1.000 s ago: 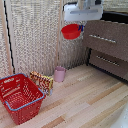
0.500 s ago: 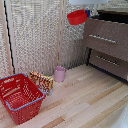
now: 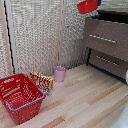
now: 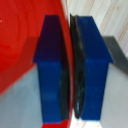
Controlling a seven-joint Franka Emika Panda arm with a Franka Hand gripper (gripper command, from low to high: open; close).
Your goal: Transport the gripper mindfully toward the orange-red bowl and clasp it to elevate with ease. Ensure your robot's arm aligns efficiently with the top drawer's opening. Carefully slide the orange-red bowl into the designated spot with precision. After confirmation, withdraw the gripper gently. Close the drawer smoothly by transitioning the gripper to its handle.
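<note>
A: Orange-red bowl [image 3: 88, 6] — up at the very top edge of the exterior view, tilted, above the front corner of the dresser [image 3: 107, 40]. Partly cut off by the frame.

B: Held how?

A: Pinched by its rim. In the wrist view, two dark blue fingertips [image 4: 52, 70] pressed together with the thin red wall of the bowl [image 4: 25, 45] clamped between them (dark pads squeezed against it on both sides). Gripper [image 4: 70, 70] clenched on the bowl, then. Nothing visible inside the bowl; only glossy red surface.

B: And the top drawer?

A: Top drawer [image 3: 106, 37] with its flat grey-brown front and slim silver handle [image 3: 103, 38]. A dark strip above the front, so apparently pulled out somewhat, but the inside hidden from this angle. Contents impossible to tell. Lower drawer [image 3: 107, 62] beneath, pushed in further.

B: Other containers?

A: Red wire basket [image 3: 19, 97] with a blue rim on the wooden floor [image 3: 85, 100], at the exterior view's left, well apart from the dresser. Looks bare inside, mesh bottom showing. Just beside it, a small orange-and-yellow packet [image 3: 42, 80] leaning near the rim. Pale pink cup [image 3: 60, 74] upright by the woven wall [image 3: 40, 35], between basket and dresser; interior too small to judge.

B: Arm?

A: Barely seen — a hint of blue beside the bowl at the top edge, and bits of white at the right edge and lower right corner.
</note>
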